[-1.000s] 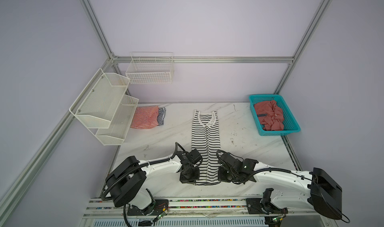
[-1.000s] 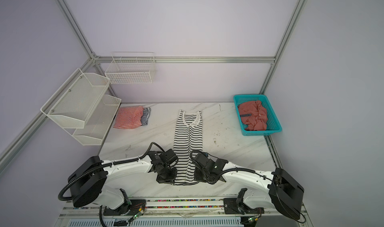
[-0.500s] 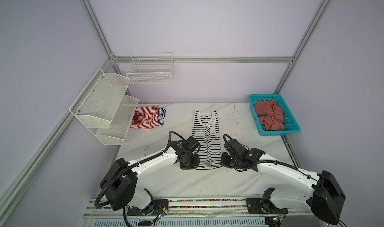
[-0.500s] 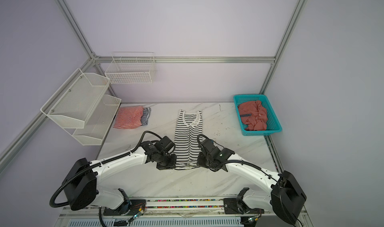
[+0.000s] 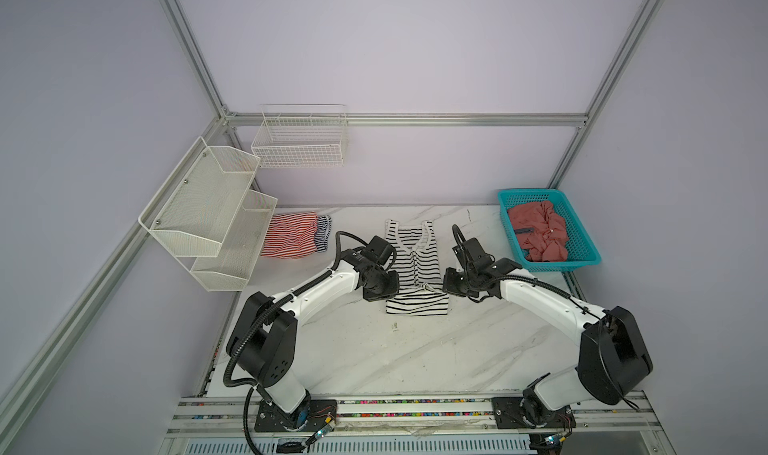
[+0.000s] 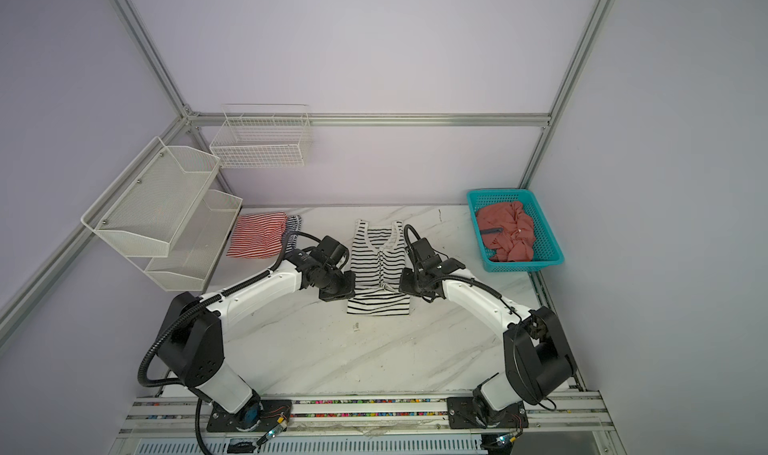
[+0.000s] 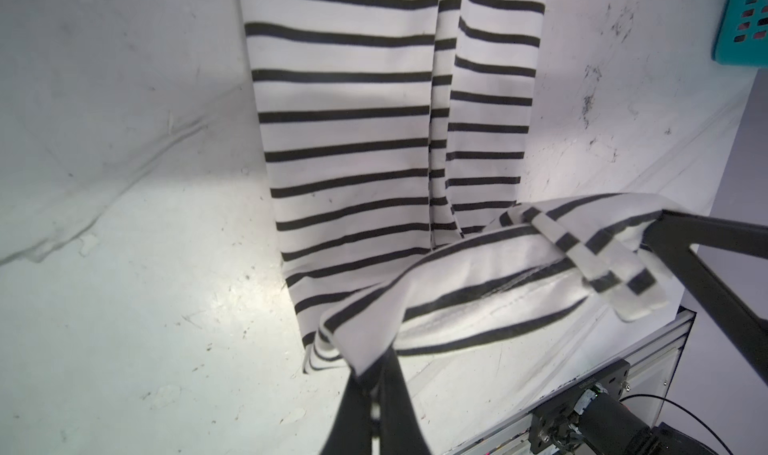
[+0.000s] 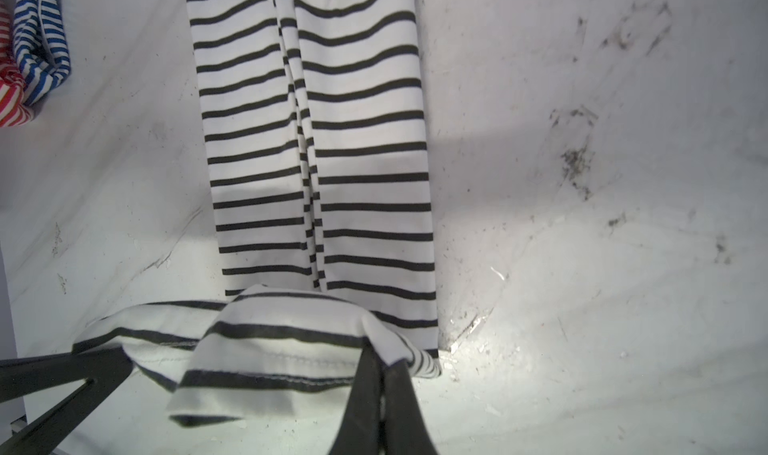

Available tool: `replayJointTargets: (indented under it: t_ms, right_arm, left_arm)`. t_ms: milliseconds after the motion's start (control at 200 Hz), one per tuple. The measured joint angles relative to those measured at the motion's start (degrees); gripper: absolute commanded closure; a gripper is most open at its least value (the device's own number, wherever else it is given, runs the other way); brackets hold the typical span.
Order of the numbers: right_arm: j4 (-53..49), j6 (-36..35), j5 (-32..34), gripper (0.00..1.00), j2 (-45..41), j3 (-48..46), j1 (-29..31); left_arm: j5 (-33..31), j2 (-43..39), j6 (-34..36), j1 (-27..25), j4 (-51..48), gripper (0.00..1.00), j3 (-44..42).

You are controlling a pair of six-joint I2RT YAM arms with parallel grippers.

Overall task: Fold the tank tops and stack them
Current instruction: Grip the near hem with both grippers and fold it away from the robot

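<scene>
Since one second ago, both arms have carried the near hem of the black-and-white striped top (image 5: 417,261) away from the front edge of the table (image 5: 415,361), and now the hem hangs above the middle of the garment. The left claw (image 7: 371,376) is closed tight on one hem corner and the right claw (image 8: 382,361) is closed tight on the other; between them the cloth sags a little. The top lies in the centre of the table, with its straps toward the far side. To fold it well, I think both claws should go forward at the same speed and height and keep the hem stretched. They should lay it level with the straps and open only when the cloth rests. After that it belongs on the folded red-striped top (image 5: 291,236) at the left. The salmon top (image 5: 538,232) waits in the basket (image 5: 565,264).
</scene>
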Motion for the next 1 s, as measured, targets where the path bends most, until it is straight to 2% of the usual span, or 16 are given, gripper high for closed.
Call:
replayJointTargets:
  t_ms: [420,1000]
  right_arm:
    - [1.5,-8.0,-6.5,1.00,14.8,12.5,-6.3]
    - [3.8,-10.4,-12.1,1.00,28.5,21.0,-9.3]
  left_arm:
    - [0.8,8.7,2.3,5.2,0.9,1.00,8.7]
    - [3.5,21.3,4.5,9.5,0.9,1.00,19.0]
